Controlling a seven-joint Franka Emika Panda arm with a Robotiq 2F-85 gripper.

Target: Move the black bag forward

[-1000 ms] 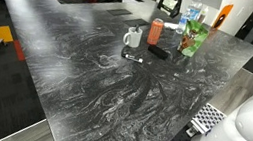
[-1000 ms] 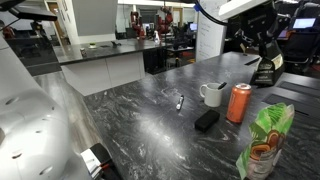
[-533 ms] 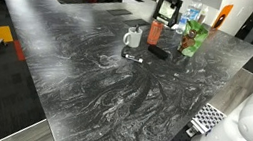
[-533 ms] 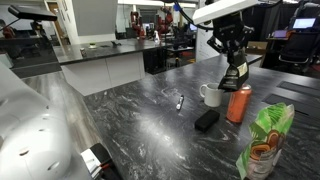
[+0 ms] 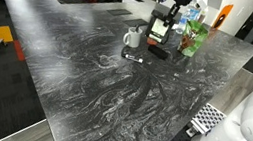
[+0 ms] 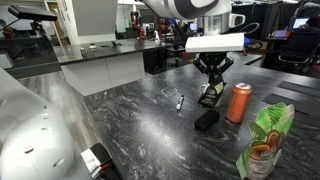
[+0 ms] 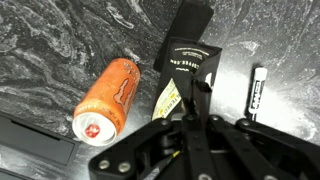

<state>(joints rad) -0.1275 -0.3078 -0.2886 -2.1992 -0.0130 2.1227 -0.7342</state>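
The black bag [image 5: 159, 53] hangs from my gripper above the dark marbled table, in front of the orange can; it also shows in an exterior view [image 6: 206, 120]. In the wrist view the black bag [image 7: 187, 52] has pale print on its face and a yellowish tag at its near edge. My gripper [image 5: 159, 32] hangs just above and behind the bag, in front of the mug in an exterior view [image 6: 210, 98]. Its fingers [image 7: 200, 97] are pressed together and hold the bag.
An orange can [image 6: 239, 103] stands beside the bag and shows in the wrist view [image 7: 108, 97]. A white mug [image 5: 132, 38], a bright green bag [image 6: 265, 145] and a white marker [image 7: 256, 92] lie close around. The table runs on behind the can.
My gripper has swung in from the far edge of the table and come down over the can and mug, with the black bag. The other objects have not moved.
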